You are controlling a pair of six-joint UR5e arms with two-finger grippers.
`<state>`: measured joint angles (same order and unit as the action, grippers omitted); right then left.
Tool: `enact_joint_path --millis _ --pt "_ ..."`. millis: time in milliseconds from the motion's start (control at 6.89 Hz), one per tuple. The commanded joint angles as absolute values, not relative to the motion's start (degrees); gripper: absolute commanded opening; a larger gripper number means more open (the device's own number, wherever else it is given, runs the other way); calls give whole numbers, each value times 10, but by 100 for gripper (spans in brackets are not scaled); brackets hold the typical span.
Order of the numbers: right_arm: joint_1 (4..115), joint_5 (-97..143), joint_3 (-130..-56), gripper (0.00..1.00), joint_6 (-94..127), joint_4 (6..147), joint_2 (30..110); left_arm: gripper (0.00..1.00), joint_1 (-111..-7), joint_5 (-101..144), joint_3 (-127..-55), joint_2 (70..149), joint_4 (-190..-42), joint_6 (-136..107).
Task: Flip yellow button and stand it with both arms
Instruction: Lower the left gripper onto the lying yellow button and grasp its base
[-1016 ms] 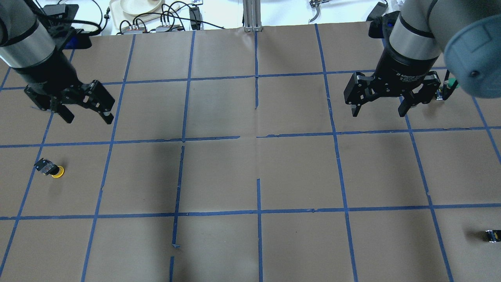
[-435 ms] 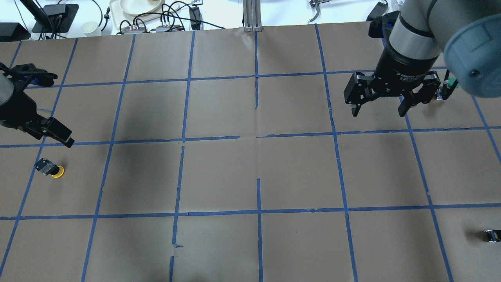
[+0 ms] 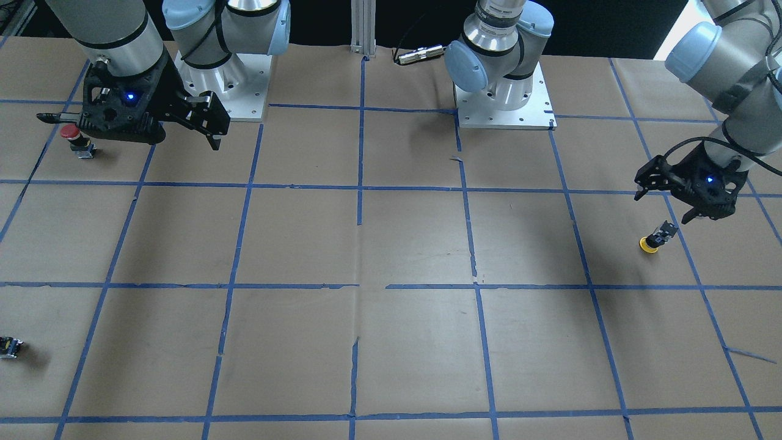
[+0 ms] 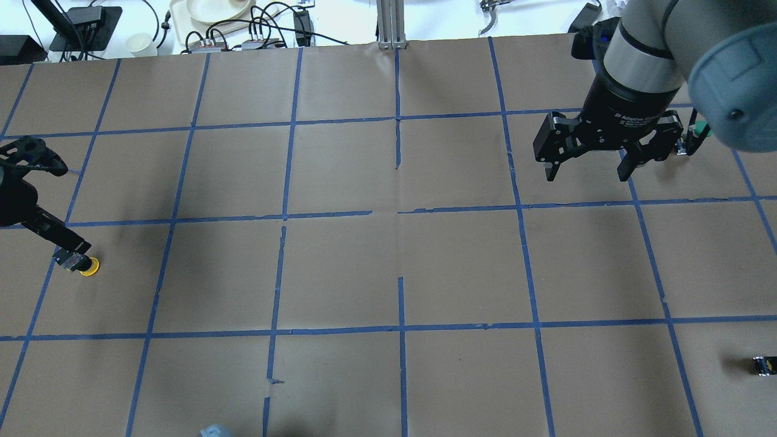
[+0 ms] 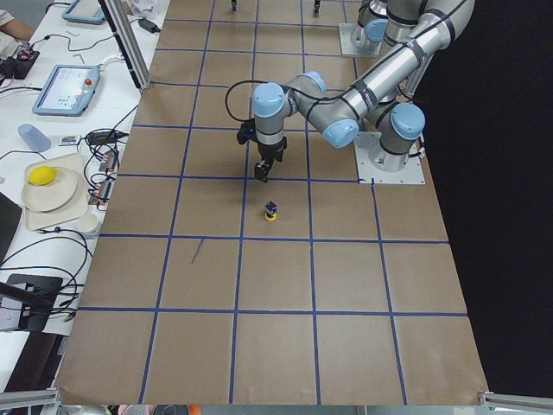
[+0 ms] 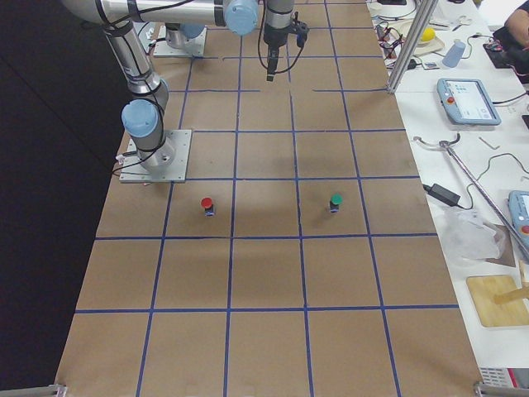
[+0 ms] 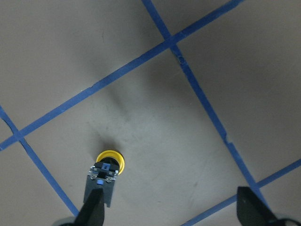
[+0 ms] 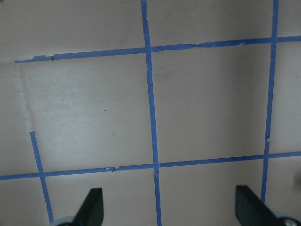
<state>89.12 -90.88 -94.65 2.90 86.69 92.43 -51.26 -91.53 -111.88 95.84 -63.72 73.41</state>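
Observation:
The yellow button stands upside down on its yellow cap, black body and silvery base up, at the table's left side; it also shows in the front view, the left side view and the left wrist view. My left gripper is open and empty, hovering just above and beyond the button; in the left wrist view one finger lines up with the button's body. My right gripper is open and empty, high over the far right, also in its wrist view.
A green-capped button stands near the right gripper. A red-capped button stands at the near right. Cables and a tray sit beyond the far edge.
My left gripper has swung left and come down, from the far left squares to just over the yellow button. The right arm and the button have not moved.

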Motion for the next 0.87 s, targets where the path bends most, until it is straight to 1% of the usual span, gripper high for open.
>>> enact_joint_path --millis 0,145,290,581,726 --pt "891 -909 -947 100 29 867 924 98 -472 -913 -1122 1004 -608 872" --pt "891 -909 -947 100 29 867 924 98 -469 -915 -1115 1018 -606 951" --pt "891 -909 -947 100 29 867 924 98 -469 -915 -1123 1030 -579 992" --pt "891 -909 -947 100 29 866 924 98 -469 -915 -1125 1052 -549 996" --pt "891 -909 -947 100 29 866 924 94 -469 -915 -1124 1059 -544 996"
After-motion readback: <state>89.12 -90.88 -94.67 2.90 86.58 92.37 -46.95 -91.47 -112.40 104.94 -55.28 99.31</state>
